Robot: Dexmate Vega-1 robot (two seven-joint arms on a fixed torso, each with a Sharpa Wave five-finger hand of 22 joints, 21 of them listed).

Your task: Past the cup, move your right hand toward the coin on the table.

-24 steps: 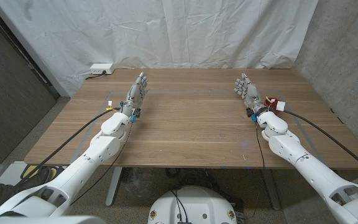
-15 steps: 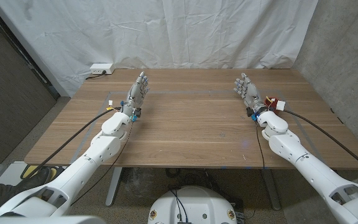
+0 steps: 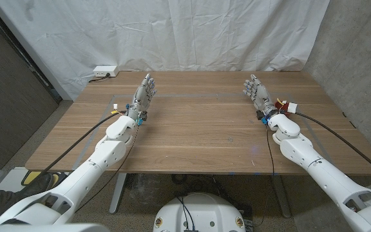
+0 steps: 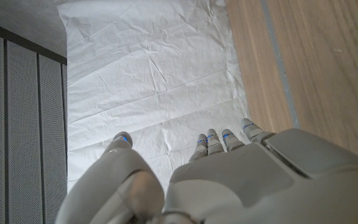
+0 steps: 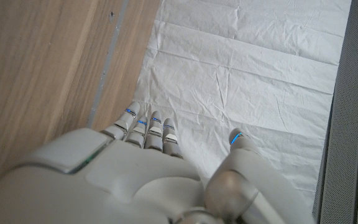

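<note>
My right hand (image 3: 257,93) is raised over the far right part of the wooden table (image 3: 198,129), fingers stretched out and apart, holding nothing. My left hand (image 3: 143,95) mirrors it over the far left part, fingers also straight and empty. In the right wrist view the palm side of my right hand (image 5: 129,180) points its fingertips (image 5: 148,127) at the white cloth beyond the table's far edge. In the left wrist view my left hand (image 4: 241,180) reaches toward the same cloth.
A white cloth backdrop (image 3: 172,32) hangs behind the table. A white power box (image 3: 104,69) sits on the back left corner. A concrete wall (image 3: 359,58) stands to the right. Thin grey tape lines (image 3: 192,95) mark the tabletop.
My right hand and wrist have edged slightly upward. The left arm has moved slightly.
</note>
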